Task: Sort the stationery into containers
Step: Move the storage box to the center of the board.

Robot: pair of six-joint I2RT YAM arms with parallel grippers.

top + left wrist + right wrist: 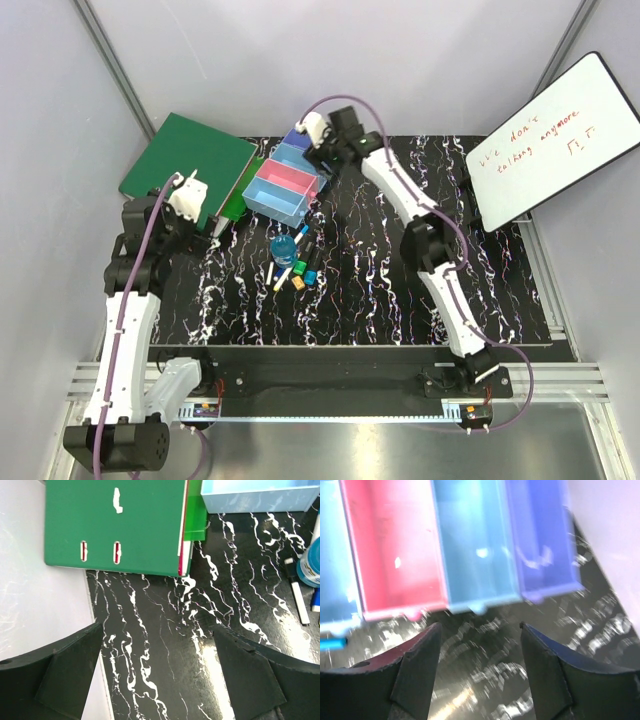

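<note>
Four bins (475, 545) look empty while the stationery (283, 248) lies clustered on the worktop (400, 290) just beside them, so the right gripper (480, 627), spread and empty like the left gripper (157, 627), should centre over one pen (300, 600) before descending.

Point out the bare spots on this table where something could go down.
Bare: the near strip of table between the pens and the near edge; the stretch between the right arm and the whiteboard. Crowded: around the bins, tin and binder.

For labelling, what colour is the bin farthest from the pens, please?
The bin is purple; see the right wrist view.
</note>
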